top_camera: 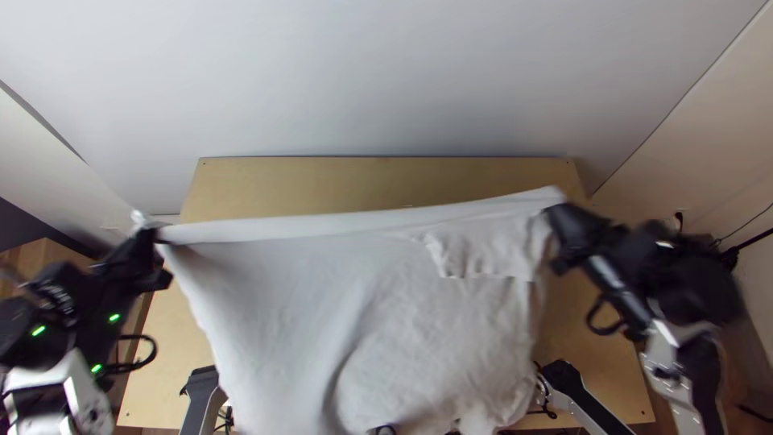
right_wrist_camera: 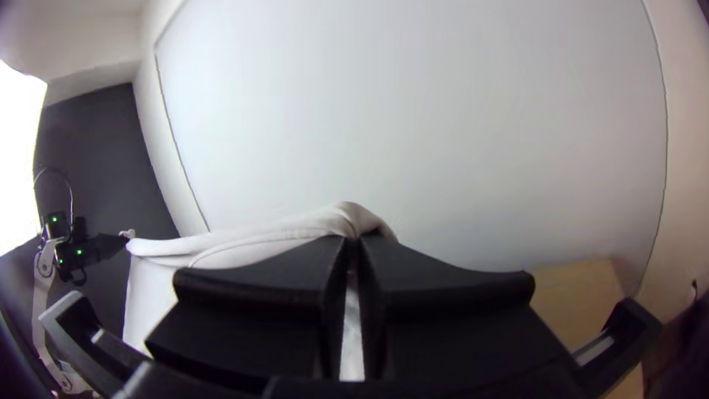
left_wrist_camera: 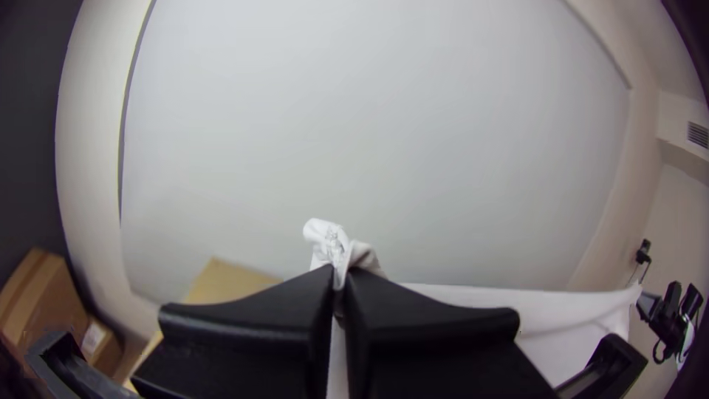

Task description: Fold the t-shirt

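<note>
Your flat-fingered black left gripper [top_camera: 155, 243] and matching right gripper [top_camera: 552, 225] pinch closed on the plain white cloth t-shirt's [top_camera: 322, 298] upper corners; its long, taut edge runs side to side above the light wooden table [top_camera: 362, 181], the body hanging nearward.

A light wooden table [top_camera: 306, 181] is showing.
Its bare wood is running along the far edge [top_camera: 386, 158] and down both sides, small dark dots [top_camera: 204, 164] marking the far corners.
</note>
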Tool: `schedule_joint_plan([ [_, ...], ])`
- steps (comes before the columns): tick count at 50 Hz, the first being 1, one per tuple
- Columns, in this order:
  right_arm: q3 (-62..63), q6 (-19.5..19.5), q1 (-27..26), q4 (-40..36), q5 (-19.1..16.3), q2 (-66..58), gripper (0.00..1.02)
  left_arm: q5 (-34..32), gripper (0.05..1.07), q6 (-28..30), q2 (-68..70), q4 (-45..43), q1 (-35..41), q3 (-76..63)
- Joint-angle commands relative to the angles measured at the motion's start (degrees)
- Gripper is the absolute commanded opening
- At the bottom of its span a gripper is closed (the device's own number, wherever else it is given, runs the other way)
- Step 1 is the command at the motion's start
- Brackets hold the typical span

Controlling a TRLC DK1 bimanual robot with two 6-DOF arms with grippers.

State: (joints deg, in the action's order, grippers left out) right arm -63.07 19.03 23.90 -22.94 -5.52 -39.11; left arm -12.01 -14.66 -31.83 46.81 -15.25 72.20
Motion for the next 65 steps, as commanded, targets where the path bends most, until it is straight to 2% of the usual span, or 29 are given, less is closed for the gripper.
schedule_joint_plan([
  [1, 9.63, 3.47, 2.55, 3.16, 1.65, 0.79, 0.02, 1.73, 0.08, 2.00, 2.65, -3.92, 0.13, -12.09],
  [12, 23.08, 5.67, 4.05, 13.89, 1.48, -6.77, 0.02, 1.64, 0.08, 3.32, -0.95, -13.32, 0.92, -28.00],
  [24, 23.17, 6.29, 1.85, 24.87, -0.02, -24.17, 0.02, 4.10, 0.08, 2.88, -16.33, -28.00, 2.24, -34.24],
  [35, 16.49, 6.29, -0.87, 30.94, -0.99, -39.29, 0.02, 7.62, 0.08, 2.53, -33.03, -37.67, 4.70, -30.54],
  [43, 9.54, 6.02, -3.51, 32.52, -2.83, -48.69, 0.02, 8.49, 0.08, 2.00, -44.28, -39.34, 5.75, -24.48],
  [55, -1.62, 5.67, -7.55, 34.36, -2.83, -60.47, 0.02, 9.37, 0.08, 1.38, -57.20, -39.86, 6.98, -14.11],
  [65, -8.04, 5.67, -8.96, 35.51, -2.83, -67.85, 0.02, 9.81, 0.08, 1.30, -64.76, -40.57, 7.86, -8.22],
])
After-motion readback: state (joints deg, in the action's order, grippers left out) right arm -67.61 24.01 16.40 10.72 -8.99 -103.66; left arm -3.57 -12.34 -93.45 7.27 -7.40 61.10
